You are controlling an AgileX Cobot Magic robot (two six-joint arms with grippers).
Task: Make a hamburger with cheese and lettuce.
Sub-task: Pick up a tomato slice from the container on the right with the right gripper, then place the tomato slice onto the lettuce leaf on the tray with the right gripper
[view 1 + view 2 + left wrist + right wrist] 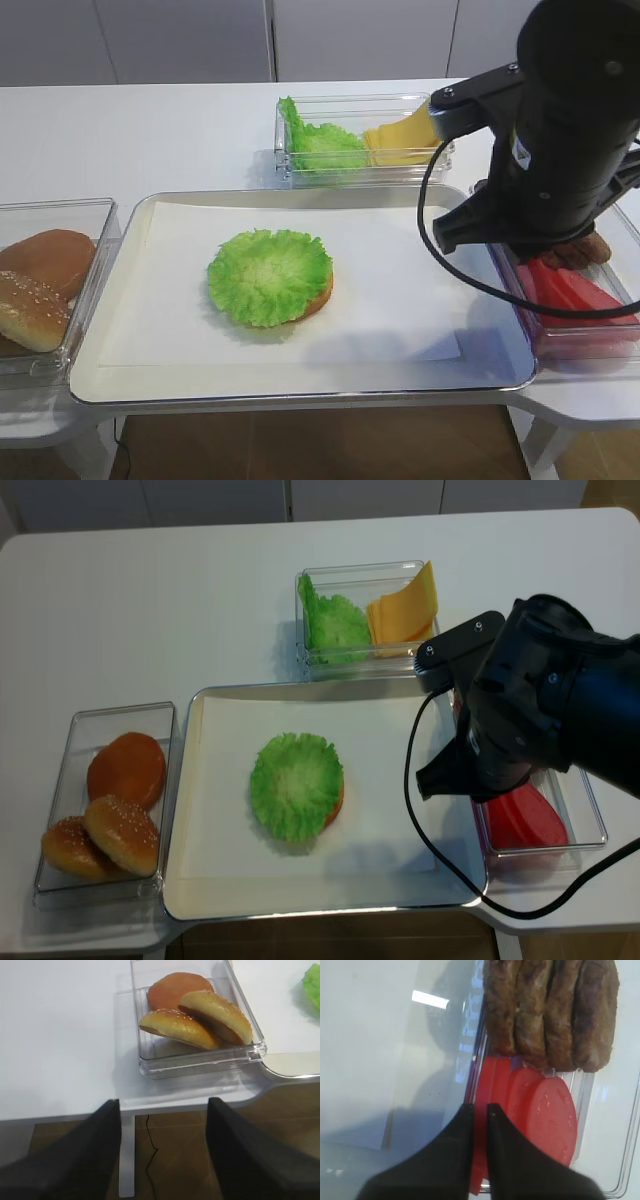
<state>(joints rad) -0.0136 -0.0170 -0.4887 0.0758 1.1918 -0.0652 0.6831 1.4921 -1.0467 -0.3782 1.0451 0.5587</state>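
The hamburger is a golden bun base (323, 293) with the frilly green lettuce disc (270, 275) on top, in the middle of the paper-lined tray (300, 396); it also shows from above (296, 785). No red slice lies on it. The cheese (398, 135) stands in the clear box at the back with spare lettuce leaves (320, 142). My right gripper (480, 1108) is down in the right-hand box, its jaws closed on the edge of a red slice (479, 1150). My left gripper (164, 1125) is open and empty, off the table's left front edge.
A clear box (200, 1062) on the left holds three loose buns (195, 1015). The right-hand box holds more red slices (550, 1115) and brown patties (550, 1010). My right arm (560, 150) and its cable hang over the tray's right end.
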